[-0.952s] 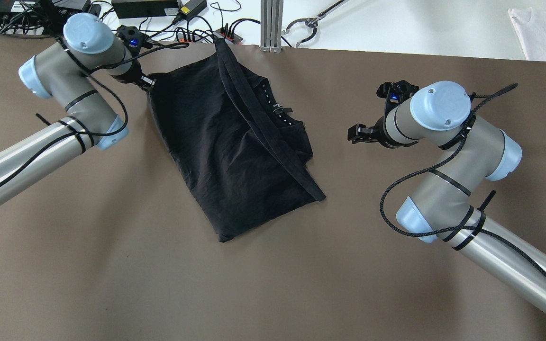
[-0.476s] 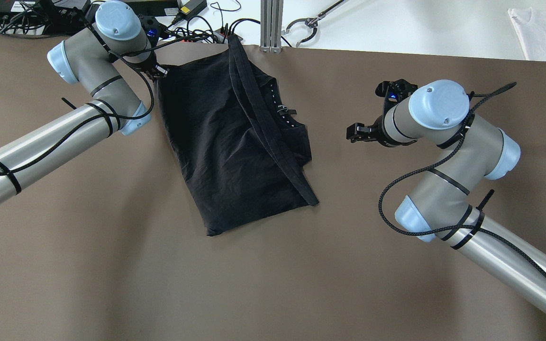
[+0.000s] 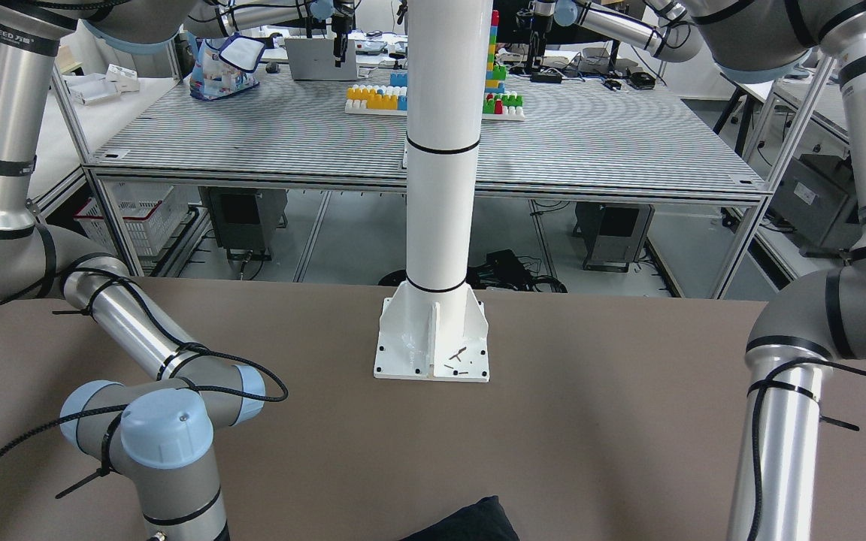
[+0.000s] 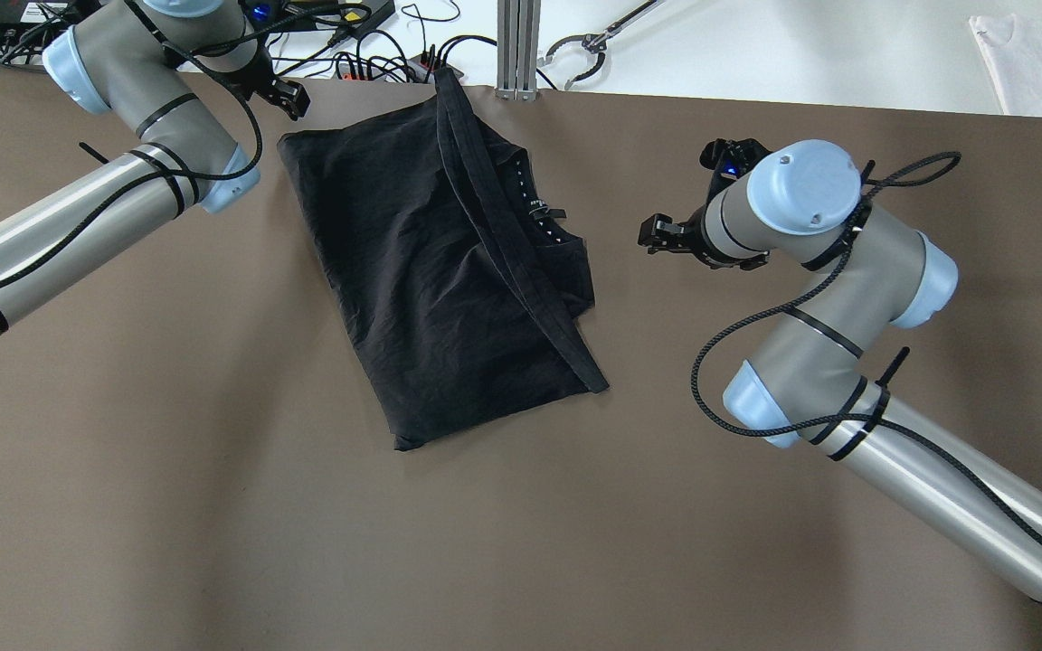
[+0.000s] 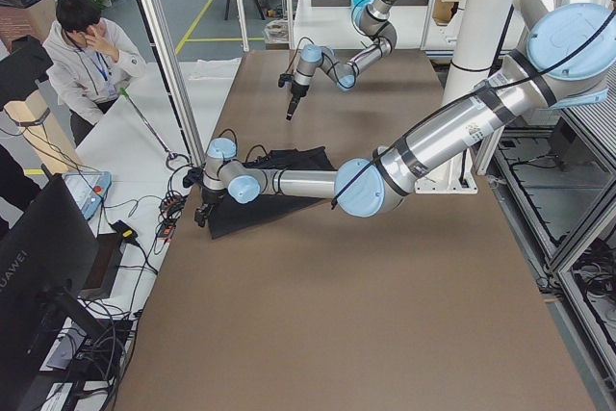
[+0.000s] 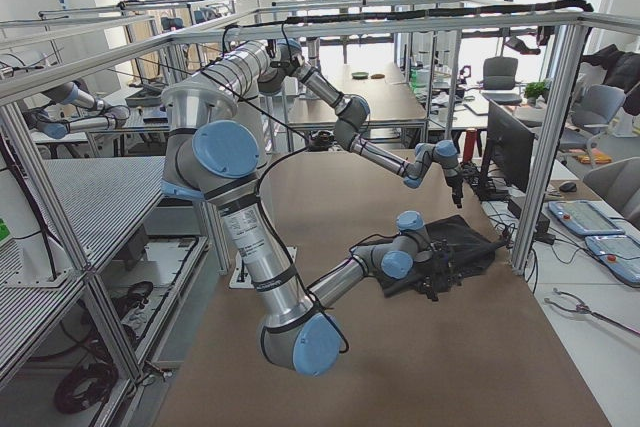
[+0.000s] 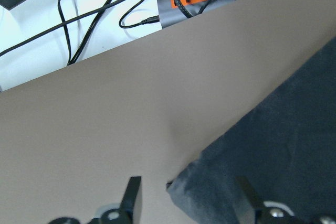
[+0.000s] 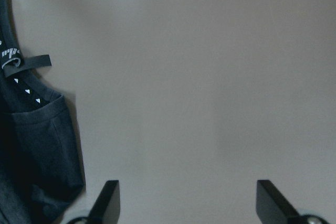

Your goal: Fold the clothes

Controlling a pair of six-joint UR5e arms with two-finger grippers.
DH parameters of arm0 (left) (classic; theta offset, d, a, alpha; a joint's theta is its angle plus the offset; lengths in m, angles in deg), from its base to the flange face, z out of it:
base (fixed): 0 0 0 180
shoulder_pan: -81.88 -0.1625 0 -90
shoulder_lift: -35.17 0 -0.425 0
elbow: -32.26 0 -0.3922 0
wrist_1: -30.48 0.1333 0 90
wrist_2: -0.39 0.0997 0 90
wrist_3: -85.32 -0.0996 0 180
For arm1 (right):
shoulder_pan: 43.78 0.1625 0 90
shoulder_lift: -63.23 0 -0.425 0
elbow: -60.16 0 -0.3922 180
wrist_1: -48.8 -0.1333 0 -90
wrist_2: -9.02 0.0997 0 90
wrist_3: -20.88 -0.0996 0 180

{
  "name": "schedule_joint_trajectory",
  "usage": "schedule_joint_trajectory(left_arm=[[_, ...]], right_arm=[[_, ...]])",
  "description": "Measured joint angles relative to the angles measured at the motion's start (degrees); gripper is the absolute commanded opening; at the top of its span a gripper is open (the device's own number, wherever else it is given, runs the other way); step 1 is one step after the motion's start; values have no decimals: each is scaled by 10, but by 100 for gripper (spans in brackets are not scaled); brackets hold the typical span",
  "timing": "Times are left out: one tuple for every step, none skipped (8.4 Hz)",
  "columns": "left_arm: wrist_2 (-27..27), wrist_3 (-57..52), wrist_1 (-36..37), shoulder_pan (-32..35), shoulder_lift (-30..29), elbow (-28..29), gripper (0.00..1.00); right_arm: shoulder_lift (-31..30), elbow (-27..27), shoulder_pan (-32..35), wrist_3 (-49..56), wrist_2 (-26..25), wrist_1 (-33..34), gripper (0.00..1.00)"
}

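A black garment lies partly folded on the brown table, with a long hem band running diagonally across it. My left gripper is open and hovers just beyond the garment's far left corner. In the left wrist view that corner lies between the spread fingers. My right gripper is open and empty over bare table to the right of the garment. The right wrist view shows the garment's collar edge at the left. The garment also shows in the left side view and the right side view.
Cables and a power strip lie just past the table's far edge, near my left gripper. A metal post stands at the far middle. A white garment lies on the white table at the far right. A person sits beyond the far side.
My left gripper dragged the garment's far left corner toward the far edge, then let go and moved away toward the far edge. The garment shifted with it. My right gripper edged slightly left.
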Motion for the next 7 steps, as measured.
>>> schedule_joint_trajectory(left_arm=[[-12, -9, 0, 9, 5, -7, 100], [-18, -13, 0, 13, 10, -16, 100], [-21, -13, 0, 14, 16, -27, 100], [-22, -13, 0, 14, 20, -33, 100], [-22, -12, 0, 14, 22, -37, 100], [-23, -10, 0, 14, 23, -38, 100], [-23, -9, 0, 14, 23, -39, 100]], right_arm=[[27, -33, -8, -59, -10, -12, 89], [43, -62, -22, -122, -28, -36, 88], [51, -80, -38, -183, -48, -56, 86], [54, -90, -56, -243, -73, -66, 82], [55, -94, -76, -291, -101, -71, 74], [57, -96, -96, -321, -128, -74, 59], [58, -96, -111, -342, -148, -75, 56]])
